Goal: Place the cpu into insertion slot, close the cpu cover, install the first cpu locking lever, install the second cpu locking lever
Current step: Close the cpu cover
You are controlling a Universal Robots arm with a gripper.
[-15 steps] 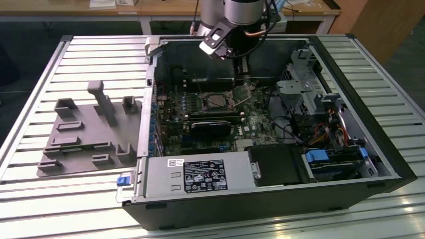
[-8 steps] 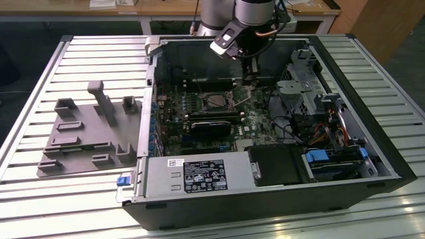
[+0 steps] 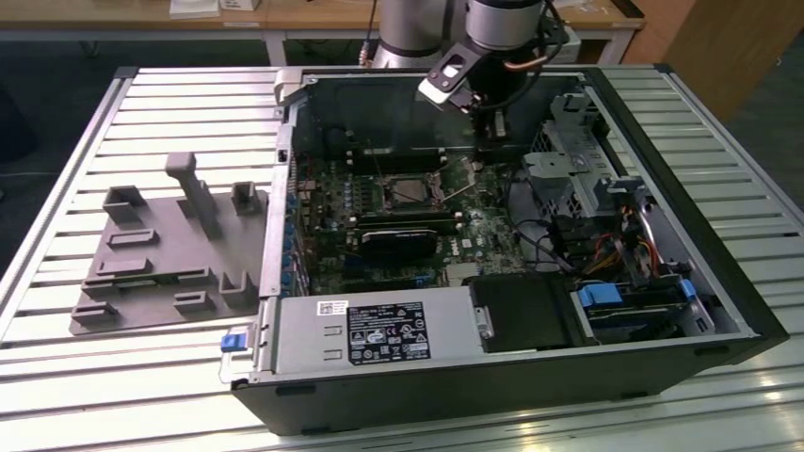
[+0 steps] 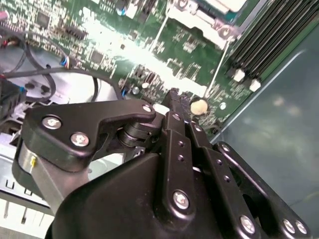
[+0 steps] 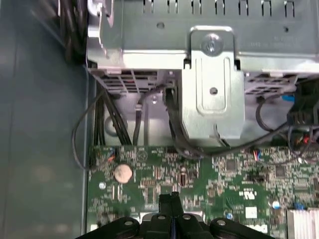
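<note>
Hovering over the far edge of the green motherboard (image 5: 224, 169), near its coin cell (image 5: 123, 173), gripper (image 5: 172, 199) with fingertips pressed together, insertion slot (image 3: 409, 191) mid-board inside the open computer case (image 3: 503, 386), apart from the gripper.

The table (image 3: 75, 151) is seen as ribbed, pale metal with a satin sheen. The fixture (image 3: 164, 264) is rendered in matt grey plastic. The motherboard (image 5: 224, 174) is shown as glossy green laminate, the drive cage (image 5: 212, 84) as bare, smooth sheet metal. The gripper (image 4: 174, 95) is finished in matt black and is fastened with bright metal screws (image 4: 180, 199). The case wall (image 5: 40, 124) is seen as dull grey metal.
</note>
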